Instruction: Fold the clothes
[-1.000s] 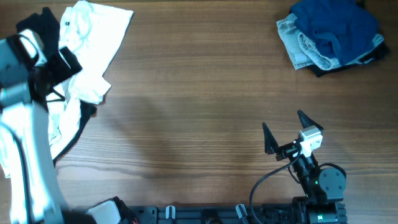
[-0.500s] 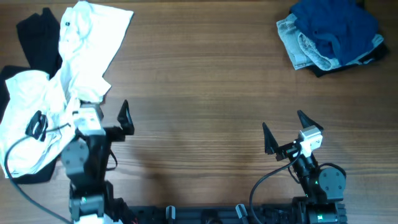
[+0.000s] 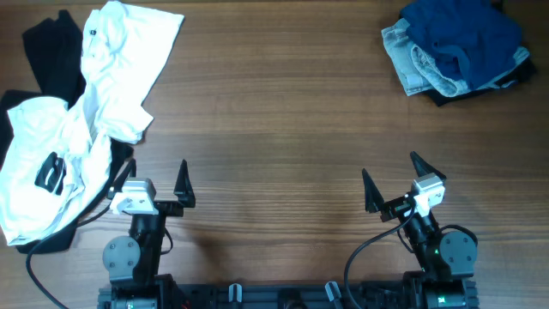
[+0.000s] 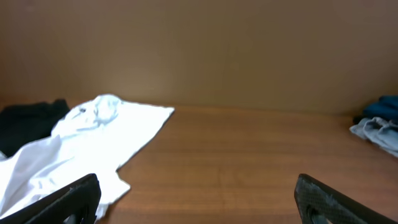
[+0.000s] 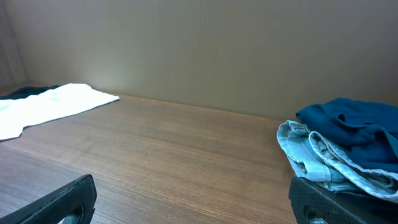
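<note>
The deep-blue garment (image 3: 463, 34) lies crumpled on a pile at the table's far right corner, on top of pale-blue jeans (image 3: 419, 64). It shows in the right wrist view (image 5: 357, 134) and as a sliver in the left wrist view (image 4: 382, 107). My left gripper (image 3: 154, 178) is open and empty near the front left, pointing away over bare wood (image 4: 199, 196). My right gripper (image 3: 393, 178) is open and empty near the front right (image 5: 193, 199), well short of the pile.
White T-shirts (image 3: 103, 77) with black print lie heaped at the left, over a black garment (image 3: 51, 43); they also show in the left wrist view (image 4: 93, 143). Bare wood table (image 3: 274, 112) spans the middle. A wall backs the table's far edge.
My left arm has swung down from the white shirts at the far left to the front edge, its gripper open and empty. The white shirt now lies settled. The right arm has not moved.
</note>
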Robot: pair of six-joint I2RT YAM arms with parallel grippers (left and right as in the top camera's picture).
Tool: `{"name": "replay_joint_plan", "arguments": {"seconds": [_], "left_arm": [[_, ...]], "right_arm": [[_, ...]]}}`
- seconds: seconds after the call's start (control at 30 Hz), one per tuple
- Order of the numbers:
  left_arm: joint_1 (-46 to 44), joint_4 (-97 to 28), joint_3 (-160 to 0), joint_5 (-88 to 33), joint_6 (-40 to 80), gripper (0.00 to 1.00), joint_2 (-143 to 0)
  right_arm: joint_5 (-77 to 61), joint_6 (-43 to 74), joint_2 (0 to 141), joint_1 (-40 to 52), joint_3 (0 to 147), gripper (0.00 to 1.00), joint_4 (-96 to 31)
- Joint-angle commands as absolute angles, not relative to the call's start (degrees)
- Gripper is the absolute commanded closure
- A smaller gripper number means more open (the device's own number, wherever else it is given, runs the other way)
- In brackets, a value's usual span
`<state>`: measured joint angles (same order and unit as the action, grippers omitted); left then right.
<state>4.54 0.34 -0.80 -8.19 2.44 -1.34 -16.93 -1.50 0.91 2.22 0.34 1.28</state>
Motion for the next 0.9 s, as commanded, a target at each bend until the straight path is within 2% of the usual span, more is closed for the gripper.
{"name": "replay_joint_plan", "arguments": {"seconds": [0.0, 0.87], "left_arm": [[4.1, -4.0, -0.3, -7.3, 1.7, 0.0, -0.2], [2.8, -3.8, -0.3, -7.0, 1.7, 0.0, -0.2]], "right_arm": [[-17.8, -1.3, 0.6, 2.4, 0.3, 0.0, 1.5], [-17.8, -1.3, 0.6, 2.4, 0.3, 0.0, 1.5]]}}
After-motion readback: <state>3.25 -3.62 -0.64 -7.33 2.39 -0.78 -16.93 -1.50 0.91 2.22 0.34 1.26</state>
